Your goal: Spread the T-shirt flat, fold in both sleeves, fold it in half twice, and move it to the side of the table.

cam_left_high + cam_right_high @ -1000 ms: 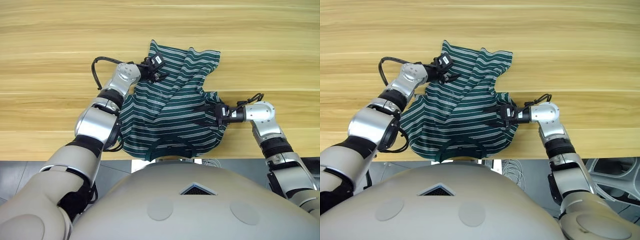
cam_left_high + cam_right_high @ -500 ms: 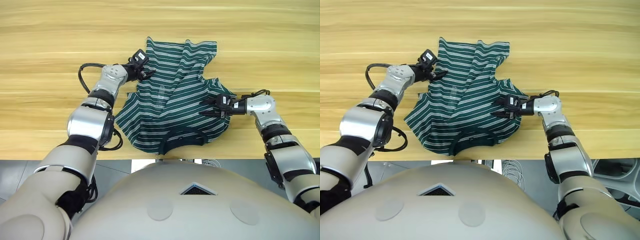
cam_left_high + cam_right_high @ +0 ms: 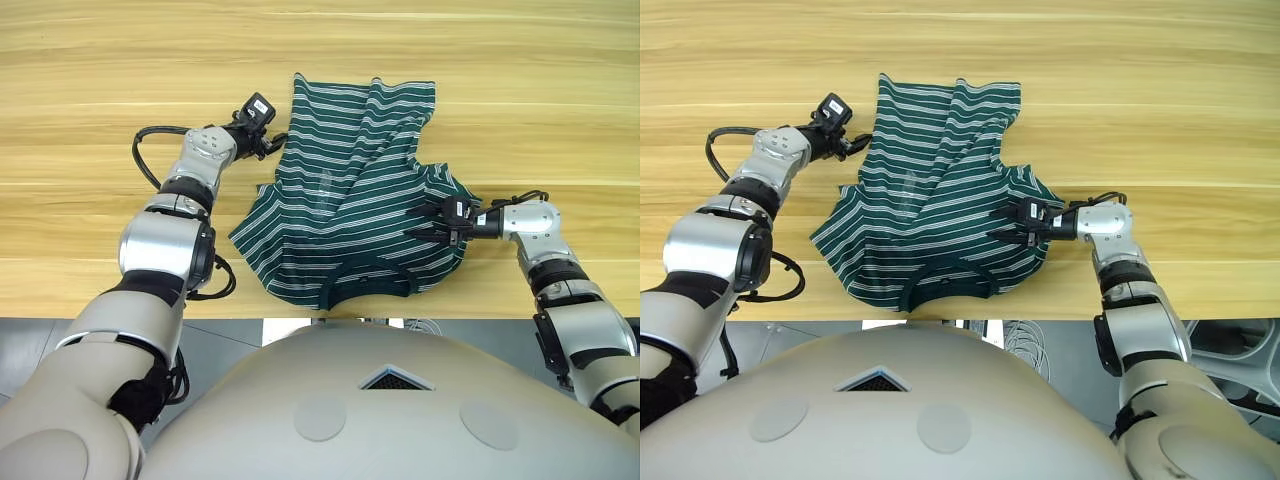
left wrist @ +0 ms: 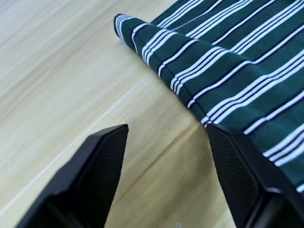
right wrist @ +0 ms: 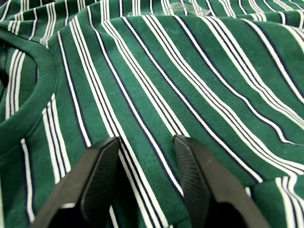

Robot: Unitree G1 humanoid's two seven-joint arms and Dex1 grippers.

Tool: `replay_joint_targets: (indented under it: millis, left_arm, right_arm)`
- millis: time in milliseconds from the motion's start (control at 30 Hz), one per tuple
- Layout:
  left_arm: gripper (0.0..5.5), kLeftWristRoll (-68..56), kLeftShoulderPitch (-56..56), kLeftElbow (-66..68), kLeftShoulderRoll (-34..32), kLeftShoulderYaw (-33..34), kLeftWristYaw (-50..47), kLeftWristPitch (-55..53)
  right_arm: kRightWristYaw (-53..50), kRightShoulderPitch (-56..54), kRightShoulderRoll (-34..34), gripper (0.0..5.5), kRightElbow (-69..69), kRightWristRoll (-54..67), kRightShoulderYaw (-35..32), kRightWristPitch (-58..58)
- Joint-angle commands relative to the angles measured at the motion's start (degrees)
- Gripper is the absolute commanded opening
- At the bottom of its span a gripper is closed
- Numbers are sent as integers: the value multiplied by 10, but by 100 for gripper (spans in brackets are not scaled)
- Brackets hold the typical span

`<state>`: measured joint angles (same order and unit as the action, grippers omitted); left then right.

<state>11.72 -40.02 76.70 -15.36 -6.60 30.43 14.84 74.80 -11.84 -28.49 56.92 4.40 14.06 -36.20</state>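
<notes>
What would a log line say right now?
T-shirt: crumpled, not flat | left gripper: open, at T-shirt edge | right gripper: open, on T-shirt

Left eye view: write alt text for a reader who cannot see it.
A crumpled green striped T-shirt lies on a wooden table, collar nearest the robot. The left gripper sits open beside the shirt's left edge; the right gripper rests open on its right side.
</notes>
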Motion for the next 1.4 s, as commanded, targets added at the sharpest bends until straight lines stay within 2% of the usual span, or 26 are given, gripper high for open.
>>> replay_joint_targets:
  millis: [33, 133, 333, 700, 1133, 1400]
  left_arm:
    - [296, -28, -32, -6, 21, 32, 7, 19]
    - [296, -56, -48, -13, 41, 59, 29, 32]
    - [296, -56, -64, -11, 58, 72, 0, 45]
    - [296, 81, -20, 18, 101, -41, -144, -3]
    - [296, 105, 16, 25, 52, -43, -172, -25]
    - [296, 83, 13, 21, 33, -16, -158, -11]
  right_arm:
    - [3, 22, -4, 214, 6, -29, 13, 19]
    - [4, 23, 0, 214, 0, -29, 15, 21]
    - [8, 34, 3, 214, -11, -27, 18, 23]
    - [15, 46, 5, 214, -58, -22, 25, 29]
    - [8, 41, 8, 214, -58, -26, 35, 35]
    - [2, 42, 10, 214, -52, -27, 35, 31]
